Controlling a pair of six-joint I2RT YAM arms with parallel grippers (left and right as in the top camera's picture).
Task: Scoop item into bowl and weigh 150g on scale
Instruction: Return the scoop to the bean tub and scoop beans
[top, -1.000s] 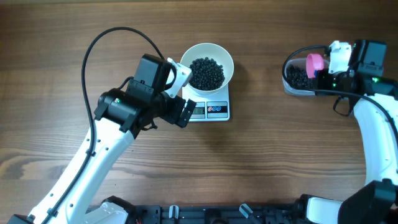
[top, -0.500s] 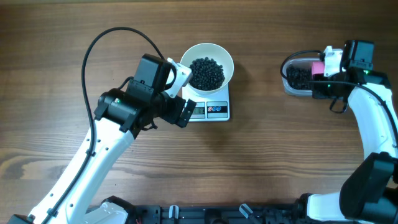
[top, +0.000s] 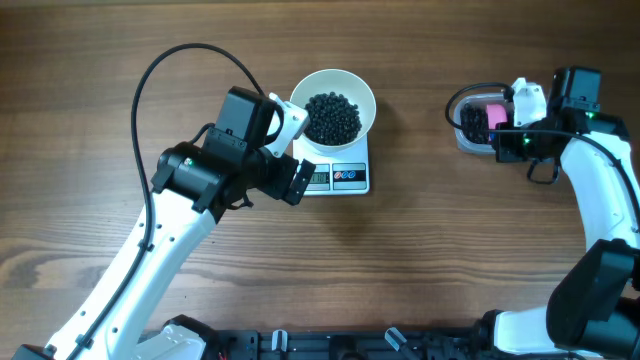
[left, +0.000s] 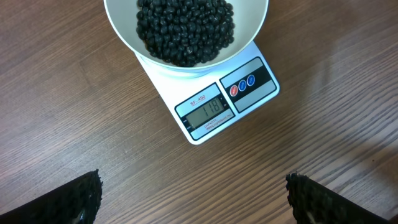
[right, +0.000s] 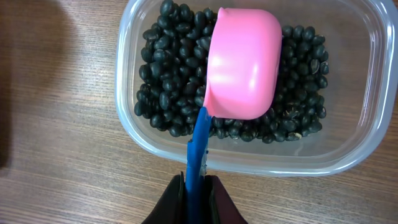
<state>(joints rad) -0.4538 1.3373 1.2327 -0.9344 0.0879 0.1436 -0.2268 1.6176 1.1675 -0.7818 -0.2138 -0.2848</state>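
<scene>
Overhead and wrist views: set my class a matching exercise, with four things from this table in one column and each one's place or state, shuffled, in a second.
Column 1
1. round white bowl
2. small pink plastic scoop cup
3. flat white digital scale
4. clear plastic tub

Column 2
A. carries the bowl
B. blue handle clamped in the right gripper
C. stands on the scale, holding black beans
D. lies under the scoop

Pairs: 1-C, 2-B, 3-A, 4-D

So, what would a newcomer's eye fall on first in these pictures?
A pink scoop, its blue handle clamped in the shut right gripper, sits over black beans in a clear tub on the robot's right. In the middle, a white bowl holding the same beans stands on a digital scale, the open left gripper beside it.
</scene>
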